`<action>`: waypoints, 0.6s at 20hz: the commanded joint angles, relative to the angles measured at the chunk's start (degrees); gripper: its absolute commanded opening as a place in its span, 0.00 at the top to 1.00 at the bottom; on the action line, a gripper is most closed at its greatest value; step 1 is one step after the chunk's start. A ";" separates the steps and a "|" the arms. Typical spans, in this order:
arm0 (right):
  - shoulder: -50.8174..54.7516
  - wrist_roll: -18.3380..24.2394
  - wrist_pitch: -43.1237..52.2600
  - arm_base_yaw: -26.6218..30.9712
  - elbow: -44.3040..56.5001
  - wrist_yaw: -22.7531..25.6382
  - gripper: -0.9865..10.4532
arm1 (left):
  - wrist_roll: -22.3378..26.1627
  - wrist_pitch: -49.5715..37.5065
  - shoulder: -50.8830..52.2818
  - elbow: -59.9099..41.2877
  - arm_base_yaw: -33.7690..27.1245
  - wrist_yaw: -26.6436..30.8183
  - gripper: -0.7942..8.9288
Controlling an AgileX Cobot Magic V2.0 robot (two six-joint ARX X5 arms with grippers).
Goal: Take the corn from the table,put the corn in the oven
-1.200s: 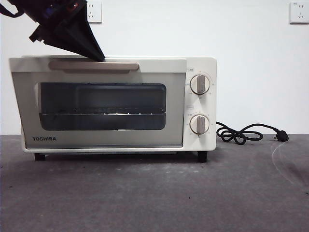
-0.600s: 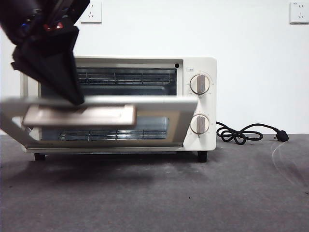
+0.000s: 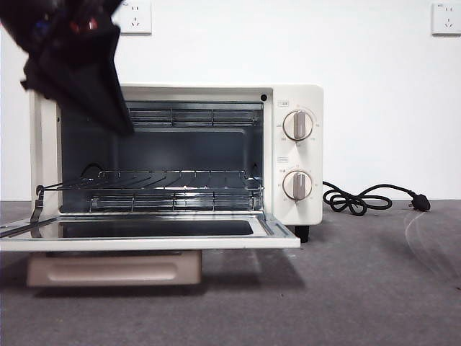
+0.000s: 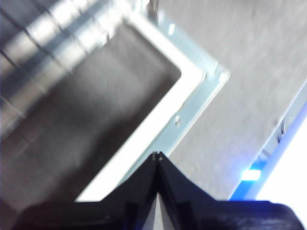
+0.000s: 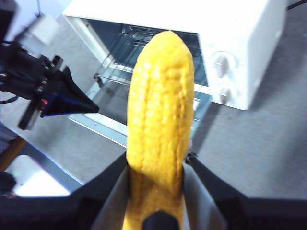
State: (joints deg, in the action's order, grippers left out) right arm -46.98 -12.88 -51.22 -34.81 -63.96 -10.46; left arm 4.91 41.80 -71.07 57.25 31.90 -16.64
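The cream oven [image 3: 299,101] stands on the grey table [image 3: 346,288] with its door [image 3: 277,236] folded flat and the wire rack [image 3: 173,180] showing inside. My left gripper [image 3: 124,126] hangs shut and empty at the upper left of the oven mouth. In the left wrist view, this gripper [image 4: 157,156] is above a corner of the door [image 4: 192,103]. My right gripper [image 5: 158,163] is shut on the yellow corn [image 5: 160,105], held high in front of the open oven [image 5: 230,28]. It is out of the front view.
A black cord with plug [image 3: 360,198] lies on the table right of the oven. Two knobs [image 3: 298,125] sit on the oven's right panel. The beige handle [image 3: 115,268] hangs under the lowered door. Wall sockets [image 3: 137,16] are behind.
The oven door swung down from closed to fully open. My left gripper let the handle drop away and now sits up by the oven's top left.
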 commanded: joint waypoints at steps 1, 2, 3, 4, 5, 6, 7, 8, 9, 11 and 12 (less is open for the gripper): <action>-3.28 -1.55 3.19 -0.11 -0.07 -4.02 0.92 | -1.33 -0.55 4.44 -0.48 -0.57 0.46 0.92; -5.16 -2.32 4.98 -0.11 -0.07 -6.69 0.92 | -1.73 -0.50 6.95 -0.48 -1.07 1.38 0.92; -7.28 -2.95 7.06 -0.11 -0.07 -9.35 0.92 | -1.88 -0.24 9.90 -0.48 -1.70 2.86 0.92; -9.07 -3.85 8.81 -0.11 -0.04 -10.86 0.92 | -1.95 0.39 12.41 -0.48 -2.27 3.82 0.92; -11.23 -5.03 11.04 -0.11 -0.04 -12.74 0.92 | -2.08 1.46 15.30 -0.48 -3.13 4.63 0.92; -13.07 -6.12 12.94 -0.11 -0.04 -14.67 0.92 | -2.08 2.49 17.62 -0.50 -3.93 4.92 0.92; -15.21 -7.32 15.12 -0.11 -0.04 -16.81 0.92 | -2.05 3.82 20.24 -0.50 -5.01 4.96 0.92; -17.03 -8.52 16.74 -0.11 -0.02 -18.25 0.92 | -2.05 4.92 22.21 -0.55 -5.86 5.18 0.92; -18.88 -9.49 18.21 -0.24 -0.02 -19.43 0.92 | -2.05 6.10 24.33 -0.59 -6.75 5.86 0.92; -22.58 -11.10 20.61 -1.70 -0.02 -19.80 0.92 | -1.88 8.57 28.20 -0.68 -8.22 6.99 0.92; -24.33 -11.74 21.75 -2.60 0.00 -19.82 0.92 | -1.88 9.51 30.03 -0.94 -8.83 7.67 0.92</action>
State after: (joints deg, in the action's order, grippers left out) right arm -71.35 -23.42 -29.69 -37.26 -63.96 -30.04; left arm 3.33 51.35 -40.99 57.01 23.14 -9.13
